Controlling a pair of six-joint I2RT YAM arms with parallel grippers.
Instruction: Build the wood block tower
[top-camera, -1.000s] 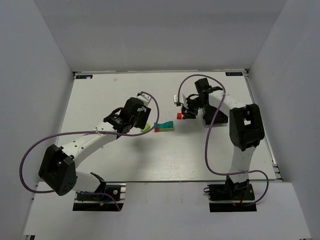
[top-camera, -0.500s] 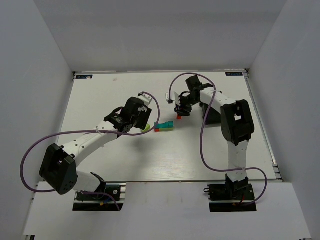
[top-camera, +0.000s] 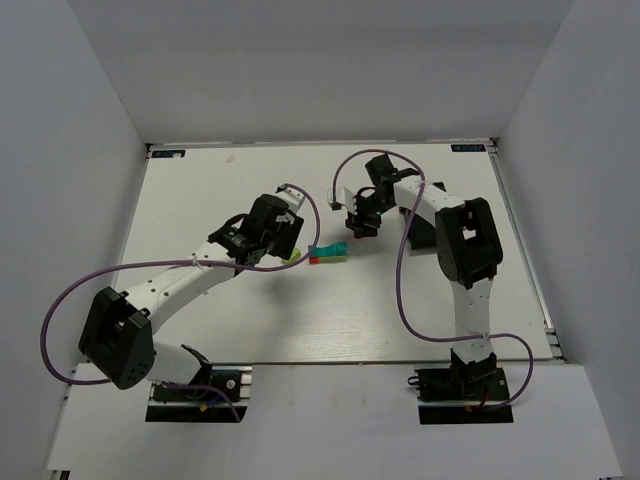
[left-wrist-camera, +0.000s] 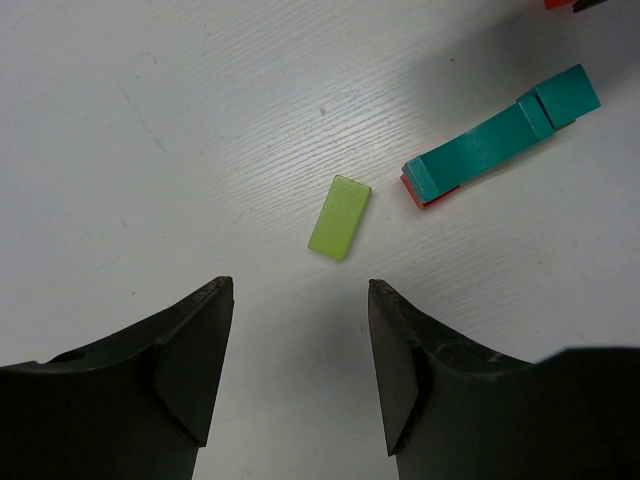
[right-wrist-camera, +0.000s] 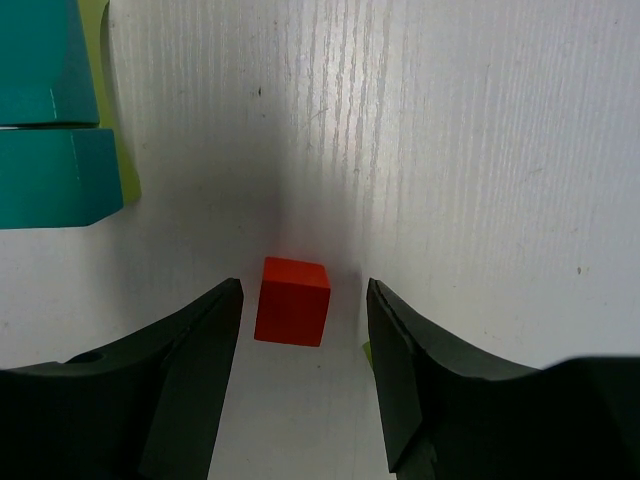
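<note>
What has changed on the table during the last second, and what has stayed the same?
The right gripper swung to its left and now hangs open over the red cube, which sits between its jaws, untouched. Nothing was gripped or released. The left gripper, open above the lime green block, and the teal blocks stayed put.

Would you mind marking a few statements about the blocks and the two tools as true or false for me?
1. The lime green block lies flat on the table, apart from the teal blocks. True.
2. The left tool is shut on the lime green block. False: its jaws stand open, and the block lies ahead of them, untouched.
3. The red cube sits between the open jaws of the right tool. True.
4. The red cube is stacked on top of the teal blocks. False: it stands alone on the table, apart from them.
</note>
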